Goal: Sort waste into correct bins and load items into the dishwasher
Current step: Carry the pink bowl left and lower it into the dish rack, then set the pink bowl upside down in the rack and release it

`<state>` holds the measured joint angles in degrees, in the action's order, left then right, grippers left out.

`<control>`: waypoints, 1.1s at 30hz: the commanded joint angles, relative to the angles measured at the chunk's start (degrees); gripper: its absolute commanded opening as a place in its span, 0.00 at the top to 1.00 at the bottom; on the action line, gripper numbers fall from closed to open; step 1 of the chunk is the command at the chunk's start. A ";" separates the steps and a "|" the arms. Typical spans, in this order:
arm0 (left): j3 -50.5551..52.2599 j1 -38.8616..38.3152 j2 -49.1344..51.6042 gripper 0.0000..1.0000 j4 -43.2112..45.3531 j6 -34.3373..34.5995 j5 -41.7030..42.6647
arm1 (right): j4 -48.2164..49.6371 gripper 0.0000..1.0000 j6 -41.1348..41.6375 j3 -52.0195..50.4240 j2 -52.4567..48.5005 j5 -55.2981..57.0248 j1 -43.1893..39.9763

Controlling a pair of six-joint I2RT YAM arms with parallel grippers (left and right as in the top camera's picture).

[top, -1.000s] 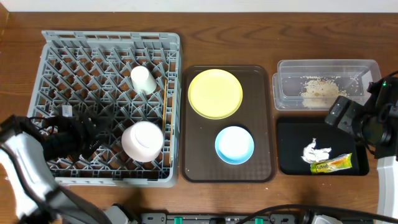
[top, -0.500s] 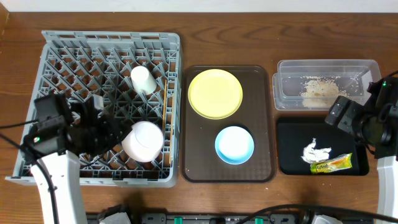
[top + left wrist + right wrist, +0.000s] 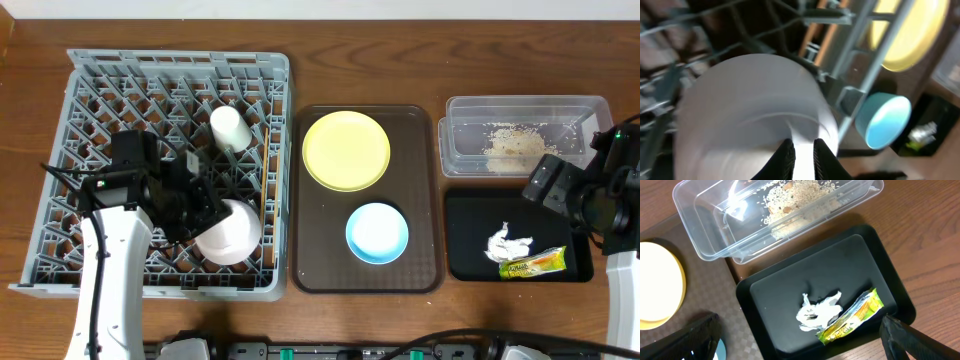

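Note:
The grey dishwasher rack (image 3: pixel 90 90) holds a small white cup (image 3: pixel 229 127), the chopsticks (image 3: pixel 264 190) by its right wall, and an upturned white bowl (image 3: pixel 235 232). My left gripper (image 3: pixel 208 212) is shut on that bowl's rim; in the left wrist view the white bowl (image 3: pixel 750 110) fills the lower left of the frame, with white rim between the fingers of the left gripper (image 3: pixel 804 155). On the brown tray (image 3: pixel 320 260) lie a yellow plate (image 3: pixel 346 150) and a light blue bowl (image 3: pixel 377 232). My right gripper (image 3: pixel 800 342) hangs open over the black tray (image 3: pixel 785 290), above the tissue (image 3: pixel 817 312) and wrapper (image 3: pixel 852 317).
The clear tub (image 3: pixel 470 150) at the back right holds beige food scraps (image 3: pixel 510 145). Directly in front of it sits the black tray (image 3: pixel 470 260). The right arm (image 3: pixel 590 195) stands at the table's right edge. Rack pegs (image 3: pixel 860 55) crowd close around the white bowl.
The left arm has swung right across the rack from its front left corner to the white bowl, and its jaws have closed on the rim. The right arm has not moved.

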<state>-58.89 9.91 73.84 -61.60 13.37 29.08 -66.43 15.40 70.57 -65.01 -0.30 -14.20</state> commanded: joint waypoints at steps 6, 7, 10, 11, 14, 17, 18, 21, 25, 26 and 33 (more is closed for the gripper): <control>0.74 0.00 -1.88 0.83 -0.90 6.03 -12.07 | -0.09 0.01 -0.02 0.68 0.20 0.04 -0.46; 0.74 0.00 -2.29 0.78 -0.98 6.03 -12.07 | -0.09 0.01 -0.02 0.68 0.20 0.04 -0.46; 0.76 -0.83 -3.41 0.72 -1.09 6.01 -12.02 | -0.09 0.01 -0.02 0.68 0.20 0.04 -0.46; 0.76 -1.38 -3.41 0.70 -1.07 6.01 -12.02 | -0.09 0.01 -0.02 0.68 0.20 0.04 -0.46; 0.76 -3.82 -3.13 0.70 -0.98 6.03 -11.96 | -0.09 0.01 -0.02 0.68 0.20 0.04 -0.46; 0.79 -6.86 -2.69 0.69 -0.35 6.25 -10.51 | -0.09 0.01 -0.02 0.68 0.20 0.04 -0.46; 0.79 -8.02 -2.60 0.70 0.04 6.34 -9.16 | -0.09 0.01 -0.02 0.68 0.20 0.04 -0.46; 0.79 -10.97 -2.58 0.70 1.25 6.51 -5.77 | -0.09 0.01 -0.02 0.68 0.20 0.04 -0.46; 0.76 -13.81 -2.58 0.69 1.77 7.78 -4.81 | -0.09 0.01 -0.02 0.68 0.20 0.04 -0.46; 0.76 -14.10 -2.58 0.69 1.79 7.78 -4.83 | -0.09 0.01 -0.02 0.68 0.20 0.04 -0.46; 0.76 -14.23 -2.58 0.61 1.68 8.28 -5.77 | -0.09 0.01 -0.02 0.68 0.20 0.04 -0.46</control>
<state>-58.59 -4.19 71.05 -59.75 21.04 23.46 -66.43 15.40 70.57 -65.01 -0.32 -14.20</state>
